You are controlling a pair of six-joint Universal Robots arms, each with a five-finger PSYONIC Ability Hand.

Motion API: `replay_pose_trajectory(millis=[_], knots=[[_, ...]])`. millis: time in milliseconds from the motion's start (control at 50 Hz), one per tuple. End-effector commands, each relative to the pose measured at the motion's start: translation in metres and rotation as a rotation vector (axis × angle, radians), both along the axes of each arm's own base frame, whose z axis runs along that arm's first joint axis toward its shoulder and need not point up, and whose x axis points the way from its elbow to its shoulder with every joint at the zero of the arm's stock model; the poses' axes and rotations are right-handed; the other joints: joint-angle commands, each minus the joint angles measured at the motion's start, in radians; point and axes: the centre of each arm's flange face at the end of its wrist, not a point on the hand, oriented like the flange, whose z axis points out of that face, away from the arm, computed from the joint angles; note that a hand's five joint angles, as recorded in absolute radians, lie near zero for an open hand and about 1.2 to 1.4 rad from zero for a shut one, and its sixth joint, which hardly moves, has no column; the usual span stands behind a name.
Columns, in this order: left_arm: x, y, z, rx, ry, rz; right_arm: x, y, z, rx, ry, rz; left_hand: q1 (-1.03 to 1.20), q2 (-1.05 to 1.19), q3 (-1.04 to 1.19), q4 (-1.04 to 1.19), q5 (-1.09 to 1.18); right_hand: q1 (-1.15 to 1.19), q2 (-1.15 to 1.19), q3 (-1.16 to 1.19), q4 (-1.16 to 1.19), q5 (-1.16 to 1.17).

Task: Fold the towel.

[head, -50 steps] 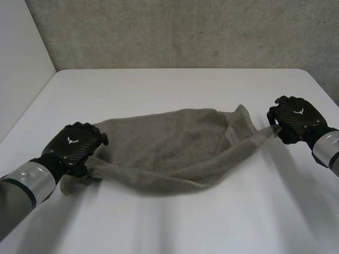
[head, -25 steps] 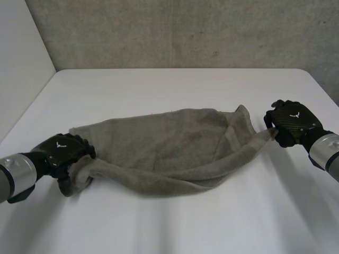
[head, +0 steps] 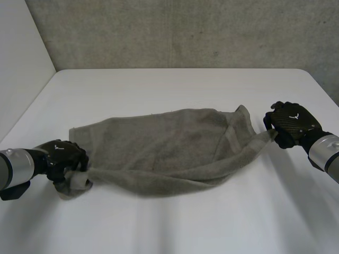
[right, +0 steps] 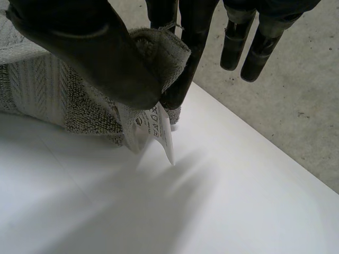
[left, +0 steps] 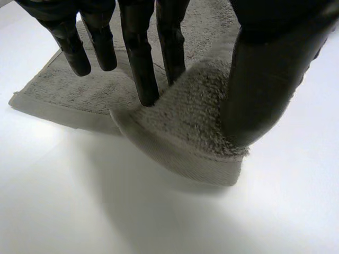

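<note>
The left hand is closing around one corner of the towel, another is clamped by the right hand — likely for stretching it taut.

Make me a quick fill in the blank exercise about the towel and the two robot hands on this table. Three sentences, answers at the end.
1. The grey towel lies on a ____ table.
2. The left hand is closing around one ____ of the towel.
3. The right hand pinches the end with the white label between its fingers and its ____.
Missing words: white; corner; thumb.
</note>
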Motion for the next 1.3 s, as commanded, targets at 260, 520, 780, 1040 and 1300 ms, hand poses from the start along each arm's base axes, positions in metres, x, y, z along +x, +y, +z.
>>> replay_pose_trajectory(millis=[260,520,780,1040,1300], knots=[[0.0,0.03,0.027,-0.069,0.004,-0.008,0.0,0.001,-0.001,0.006,0.0,-0.002,0.135,0.111,-0.052,-0.059,0.125,0.068,0.069,-0.044,-0.076,0.058],[0.005,0.032,0.022,-0.065,0.03,0.0,0.0,0.001,-0.002,0.005,0.001,0.0,-0.196,-0.22,-0.052,-0.059,-0.206,0.068,0.069,-0.044,-0.076,0.058],[-0.001,0.036,0.03,-0.042,0.042,-0.034,0.0,0.0,-0.005,0.01,0.01,0.003,0.243,0.22,-0.052,-0.059,0.234,0.068,0.069,-0.044,-0.076,0.058],[0.004,0.018,0.035,-0.112,0.044,-0.009,0.0,-0.001,-0.005,0.007,0.01,0.001,-0.485,-0.508,-0.052,-0.059,-0.494,0.068,0.069,-0.044,-0.076,0.058],[0.004,-0.011,0.016,-0.103,0.028,-0.003,0.0,0.0,-0.009,0.007,0.031,0.006,-0.535,-0.558,-0.052,-0.059,-0.544,0.068,0.069,-0.044,-0.076,0.058]])
